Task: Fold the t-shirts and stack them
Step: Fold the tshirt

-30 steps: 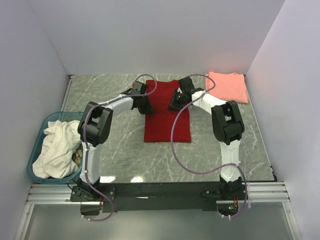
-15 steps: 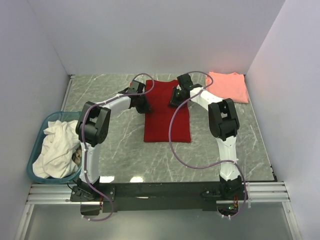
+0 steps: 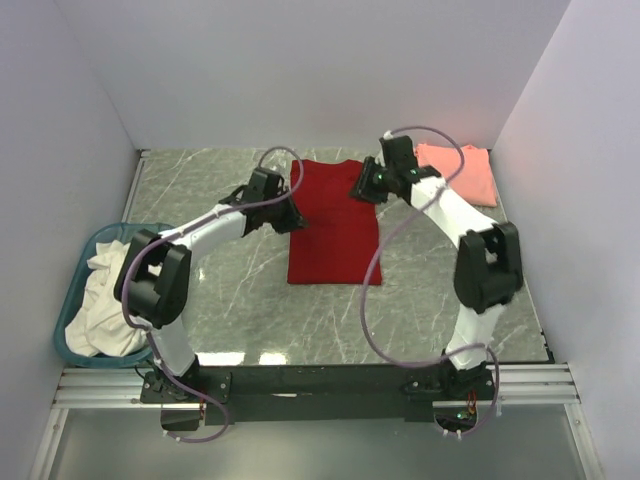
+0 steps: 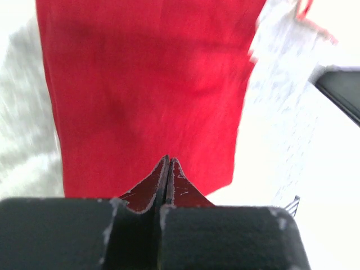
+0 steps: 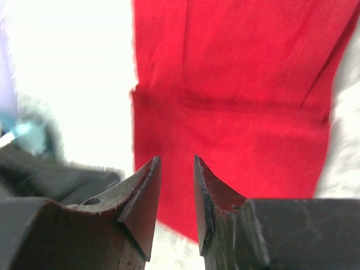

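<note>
Red t-shirt (image 3: 335, 235) flat, mid-counter (image 3: 250, 310). Left claw (image 4: 167, 161) pressed together at its left edge; right claw (image 5: 177, 163) slightly apart at its right edge.

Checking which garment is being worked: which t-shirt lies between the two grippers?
The deep red t-shirt, a long strip mid-table between left gripper and right gripper; the salmon-pink t-shirt sits folded at the far right corner.

The deep red t-shirt (image 3: 335, 225) lies flat at the bench centre, folded lengthwise; the salmon-pink t-shirt (image 3: 465, 175) sits folded at two o'clock.
</note>
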You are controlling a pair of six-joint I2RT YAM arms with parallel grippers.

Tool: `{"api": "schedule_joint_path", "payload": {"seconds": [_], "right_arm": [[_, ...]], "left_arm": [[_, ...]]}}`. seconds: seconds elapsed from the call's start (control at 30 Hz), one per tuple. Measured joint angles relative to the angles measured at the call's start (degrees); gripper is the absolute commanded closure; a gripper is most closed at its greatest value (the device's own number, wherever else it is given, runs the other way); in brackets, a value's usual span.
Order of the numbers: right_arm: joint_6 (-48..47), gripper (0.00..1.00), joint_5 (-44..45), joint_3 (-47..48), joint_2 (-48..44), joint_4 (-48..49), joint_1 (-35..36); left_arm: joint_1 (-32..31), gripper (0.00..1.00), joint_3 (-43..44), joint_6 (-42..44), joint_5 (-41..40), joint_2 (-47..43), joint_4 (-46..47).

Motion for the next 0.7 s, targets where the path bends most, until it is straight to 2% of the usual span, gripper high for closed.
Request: {"api": "schedule_joint_path", "payload": {"seconds": [0.17,0.37,0.5,0.7], "right_arm": [[3.08,0.64,-3.02,-18.25,-11.45,7.52,2.34],[5.31,0.64,-5.46,-33.83,-12.57,13.18,4.00],[5.66,0.65,-5.35,-41.27,-12.94,15.52,3.89],[7.15,0.66,-6.21,-47.01,-15.67,21.68,2.60]], "left_arm": [[-3.43,0.99,-7.93,-2.29,-0.15,-1.14,2.21],[-5.53,0.99,-15.45,-4.00,-1.01,-1.38,4.68],[-5.64,0.99,-20.22,-4.98,-1.62,-2.56,6.43],[-5.77,0.99,-22.93,-5.68,-2.16,-3.93,9.40]]}}
